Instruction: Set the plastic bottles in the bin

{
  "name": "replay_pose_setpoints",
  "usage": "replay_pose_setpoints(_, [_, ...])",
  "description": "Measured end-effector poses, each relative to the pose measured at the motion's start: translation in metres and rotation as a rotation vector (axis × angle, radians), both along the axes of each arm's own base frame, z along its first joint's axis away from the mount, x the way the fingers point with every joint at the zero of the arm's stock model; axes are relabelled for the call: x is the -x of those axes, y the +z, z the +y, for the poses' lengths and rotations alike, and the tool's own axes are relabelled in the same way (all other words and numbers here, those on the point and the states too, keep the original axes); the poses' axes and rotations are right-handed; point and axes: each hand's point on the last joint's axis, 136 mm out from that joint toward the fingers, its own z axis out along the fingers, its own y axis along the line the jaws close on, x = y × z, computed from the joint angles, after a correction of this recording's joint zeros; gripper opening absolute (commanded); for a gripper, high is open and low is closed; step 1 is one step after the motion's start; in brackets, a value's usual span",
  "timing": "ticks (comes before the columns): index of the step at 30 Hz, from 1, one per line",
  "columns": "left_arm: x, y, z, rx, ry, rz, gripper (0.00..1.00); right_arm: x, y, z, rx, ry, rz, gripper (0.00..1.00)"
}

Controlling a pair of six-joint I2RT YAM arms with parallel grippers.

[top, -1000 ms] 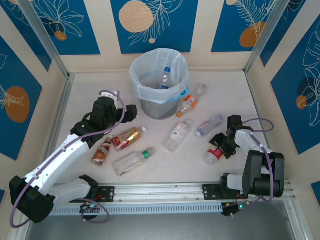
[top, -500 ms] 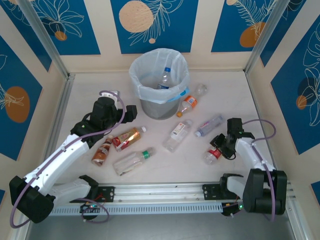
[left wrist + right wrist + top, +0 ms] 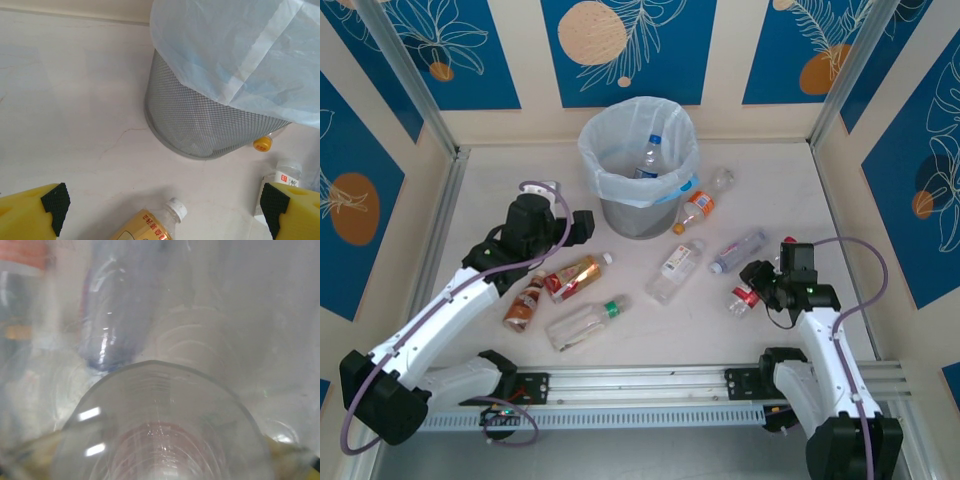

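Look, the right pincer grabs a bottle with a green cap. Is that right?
Not quite. The bottle in the right pincer has a red cap, not a green one, as the top external view shows. The green-capped bottle lies farther left.

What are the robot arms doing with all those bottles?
They're putting plastic bottles in the bin. The right tool looks closed on a red-capped bottle at the front right. The left tool hangs open beside the bin. A blue-capped bottle lies inside it; several more lie on the table.
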Motion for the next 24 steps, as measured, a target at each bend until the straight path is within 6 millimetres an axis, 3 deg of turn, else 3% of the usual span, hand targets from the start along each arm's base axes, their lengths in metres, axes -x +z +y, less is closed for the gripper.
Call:
replay_pose_setpoints(6, [-0.002,-0.007,-0.002,-0.008,-0.005,0.019,0.99,-0.019,0.049,0.024,-0.036,0.099,-0.182,0.5])
replay_pose_setpoints(15, [-0.003,-0.013,-0.01,-0.006,-0.033,0.051,0.99,-0.052,0.146,0.072,-0.077,0.275,-0.455,0.51])
replay_pose_setpoints(24, [-0.003,-0.018,-0.012,-0.013,-0.045,0.071,0.99,-0.106,0.232,0.133,-0.148,0.45,-0.608,0.52])
